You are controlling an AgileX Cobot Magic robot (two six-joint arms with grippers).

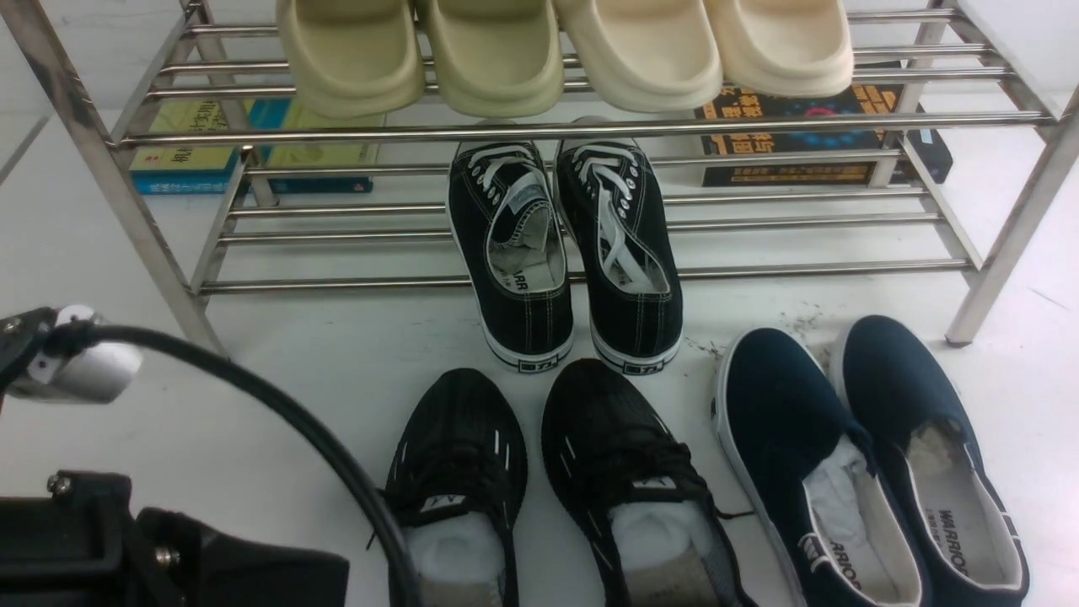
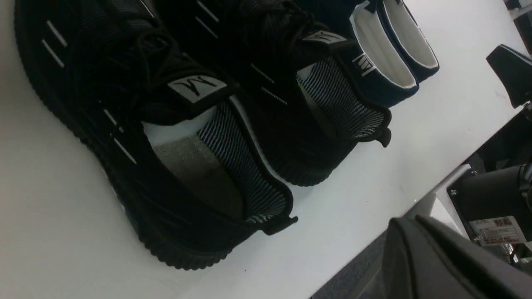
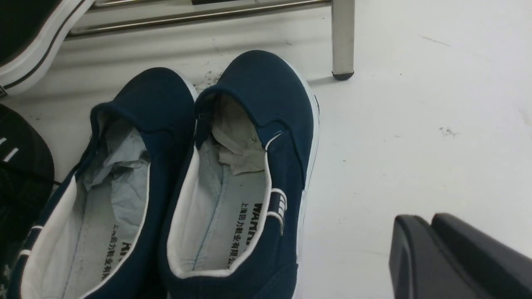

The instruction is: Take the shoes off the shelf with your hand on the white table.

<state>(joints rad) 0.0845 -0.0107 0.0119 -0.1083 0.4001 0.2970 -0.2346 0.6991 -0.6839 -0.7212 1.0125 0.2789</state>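
Note:
The navy-blue slip-on shoes [image 1: 843, 405] stand side by side on the white table [image 1: 337, 354], toes towards the shelf [image 1: 539, 129], just in front of its right leg. The right wrist view shows them [image 3: 249, 95] close up, with paper stuffing and WARRIOR insoles, and the shelf leg [image 3: 343, 37]. My right gripper [image 3: 430, 224] is shut and empty above bare table [image 3: 415, 124] beside the shoes. My left gripper [image 2: 405, 226] is shut and empty near the table's front edge. The left arm [image 1: 76, 539] shows at the lower left. The slip-ons' heels [image 2: 386, 94] show in the left wrist view.
Black canvas sneakers with white laces [image 1: 573, 253] rest half on the lower tier, heels jutting out over the table. Black mesh trainers [image 1: 539, 472] stand on the table left of the slip-ons. Cream slippers [image 1: 556, 51] sit on the top tier. Books [image 1: 211, 152] lie behind the shelf.

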